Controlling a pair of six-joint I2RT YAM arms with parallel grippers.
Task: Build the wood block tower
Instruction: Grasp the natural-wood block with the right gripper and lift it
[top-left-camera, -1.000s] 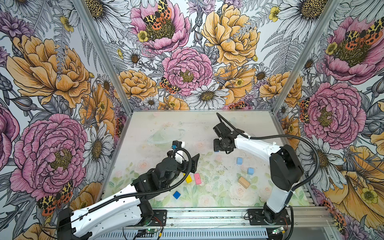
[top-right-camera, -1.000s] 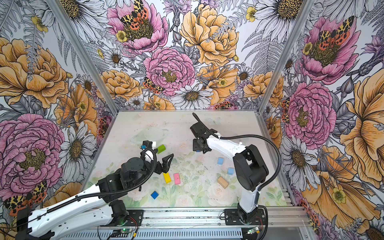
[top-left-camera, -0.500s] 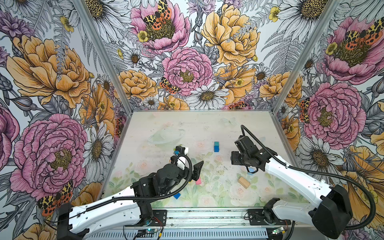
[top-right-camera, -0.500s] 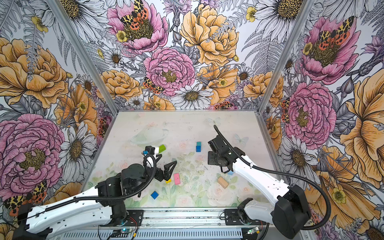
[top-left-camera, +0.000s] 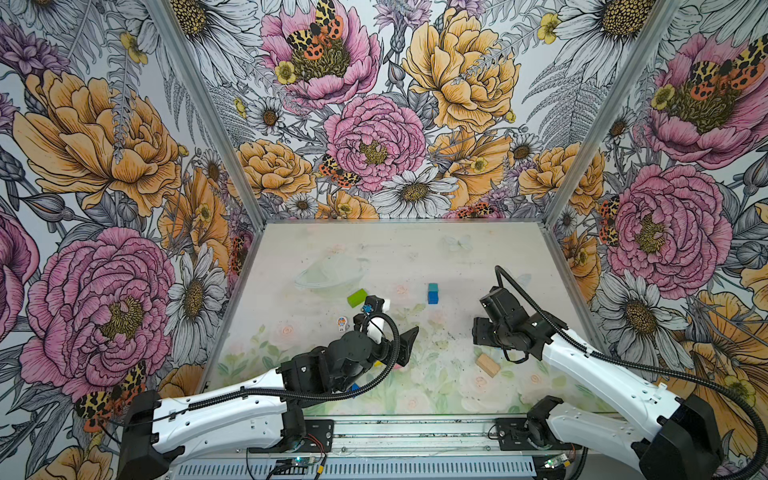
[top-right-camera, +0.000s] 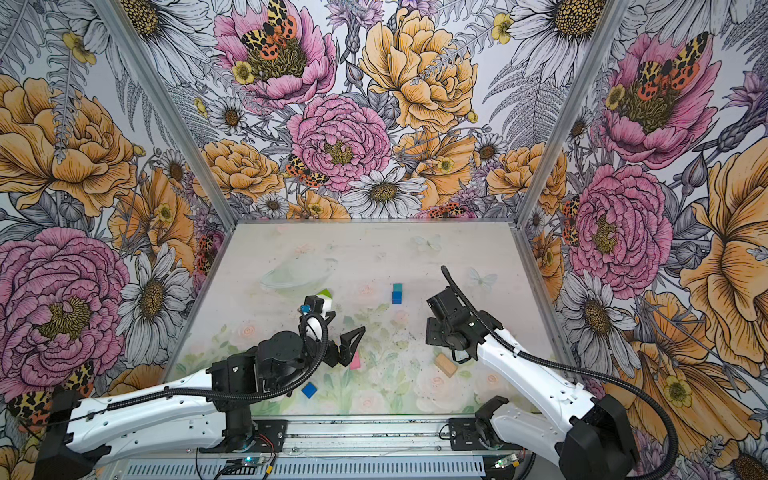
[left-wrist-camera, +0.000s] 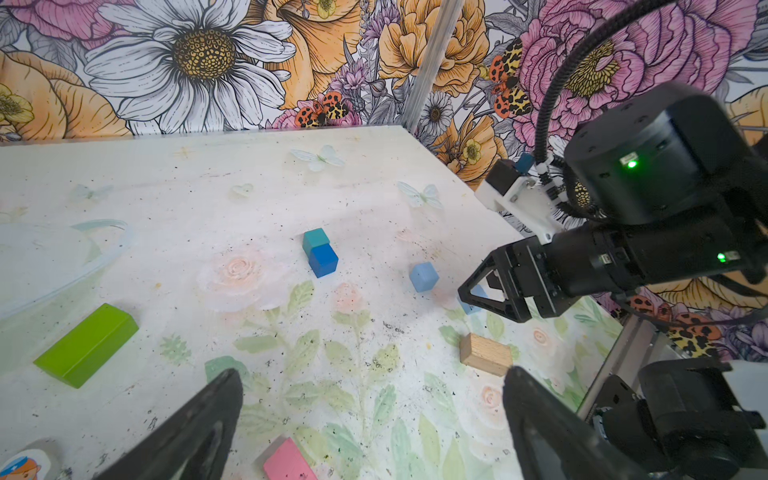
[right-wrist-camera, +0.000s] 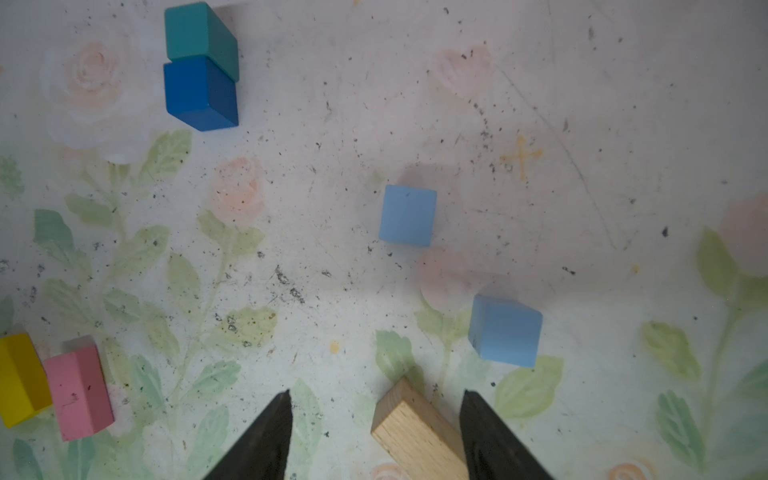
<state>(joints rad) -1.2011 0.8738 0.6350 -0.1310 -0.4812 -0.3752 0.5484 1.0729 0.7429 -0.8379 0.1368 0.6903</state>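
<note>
A teal cube and a dark blue cube sit side by side, touching, mid-table. My right gripper is open above the table, with one end of the tan brick lying below between its fingers. Two light blue cubes lie just beyond it, hidden under the arm in both top views. My left gripper is wide open and empty, hovering over the pink brick. The yellow brick lies beside the pink one. The green brick lies farther left.
A second dark blue cube lies near the front edge by the left arm. A tiny astronaut figure stands left of the left wrist. Flowered walls close the table on three sides.
My right gripper has pulled back from the teal and dark blue cubes to the front right, over the tan brick. My left gripper has drifted slightly right, over the pink brick.
</note>
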